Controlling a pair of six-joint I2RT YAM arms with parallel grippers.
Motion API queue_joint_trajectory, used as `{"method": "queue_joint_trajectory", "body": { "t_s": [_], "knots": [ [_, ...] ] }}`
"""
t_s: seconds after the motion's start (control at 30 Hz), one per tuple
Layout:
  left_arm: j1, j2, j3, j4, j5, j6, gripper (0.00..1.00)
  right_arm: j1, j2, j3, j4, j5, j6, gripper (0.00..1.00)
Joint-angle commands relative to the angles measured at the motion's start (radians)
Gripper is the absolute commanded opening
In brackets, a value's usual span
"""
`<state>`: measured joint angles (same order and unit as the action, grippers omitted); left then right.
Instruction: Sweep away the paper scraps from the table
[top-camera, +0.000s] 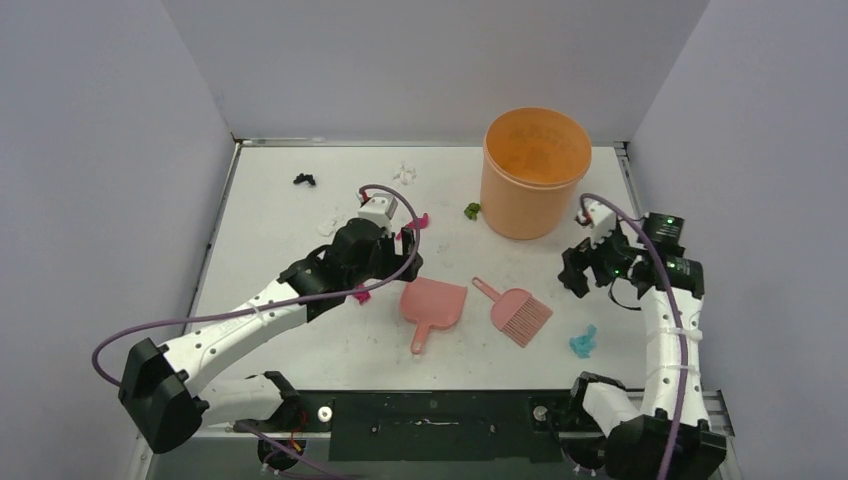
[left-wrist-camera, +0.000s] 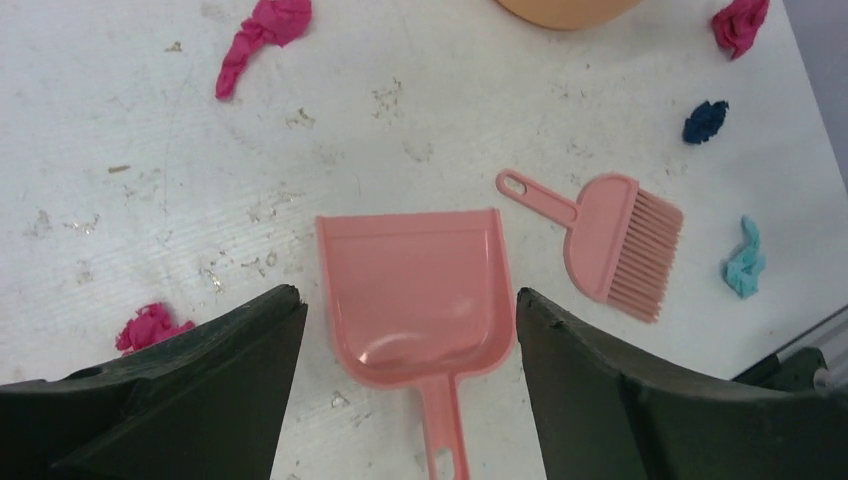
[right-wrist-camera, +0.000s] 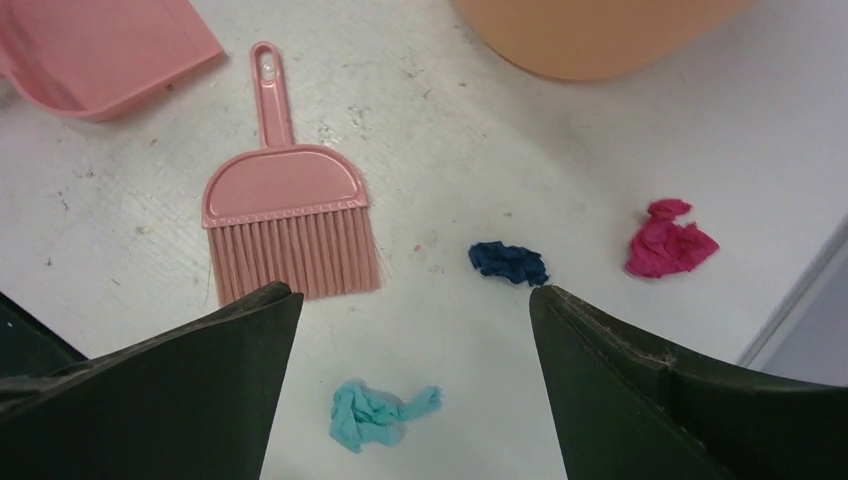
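Paper scraps lie scattered on the white table (top-camera: 262, 215): black (top-camera: 304, 180), white (top-camera: 404, 173), green (top-camera: 471, 210), magenta (top-camera: 361, 293) and light blue (top-camera: 583, 342). My left gripper (top-camera: 412, 248) (left-wrist-camera: 407, 296) hovers open over the pink dustpan (left-wrist-camera: 415, 300), holding nothing. Its view also takes in magenta scraps (left-wrist-camera: 262, 35) (left-wrist-camera: 150, 327) and a dark blue one (left-wrist-camera: 705, 120). My right gripper (top-camera: 578, 272) (right-wrist-camera: 412, 291) is open and empty above the table. A light blue scrap (right-wrist-camera: 375, 412) lies between its fingers, with dark blue (right-wrist-camera: 508, 262) and magenta (right-wrist-camera: 668, 243) scraps just beyond.
The pink dustpan (top-camera: 433, 305) and pink hand brush (top-camera: 518, 312) (right-wrist-camera: 290, 215) lie side by side at the table's middle front. A tall orange bucket (top-camera: 535, 170) stands at the back right. Grey walls close in three sides.
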<state>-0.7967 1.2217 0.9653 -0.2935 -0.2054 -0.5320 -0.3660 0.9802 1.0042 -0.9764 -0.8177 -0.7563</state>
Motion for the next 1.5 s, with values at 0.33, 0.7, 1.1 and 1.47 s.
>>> {"method": "queue_joint_trajectory", "body": {
  "t_s": [0.33,0.7,1.1,1.47],
  "knots": [
    [0.141,-0.260,-0.185,0.089,0.202,0.143,0.76,0.836,0.256,-0.136,0.391,0.532,0.250,0.73],
    [0.289,-0.156,-0.170,0.137,0.423,0.081,0.72,0.881,0.430,-0.226,0.659,0.604,0.276,0.64],
    [0.398,-0.082,-0.155,0.145,0.464,0.045,0.68,0.872,0.469,-0.252,0.714,0.624,0.339,0.53],
    [0.443,-0.052,-0.152,0.155,0.491,0.028,0.67,0.872,0.506,-0.232,0.663,0.620,0.333,0.42]
  ]
}}
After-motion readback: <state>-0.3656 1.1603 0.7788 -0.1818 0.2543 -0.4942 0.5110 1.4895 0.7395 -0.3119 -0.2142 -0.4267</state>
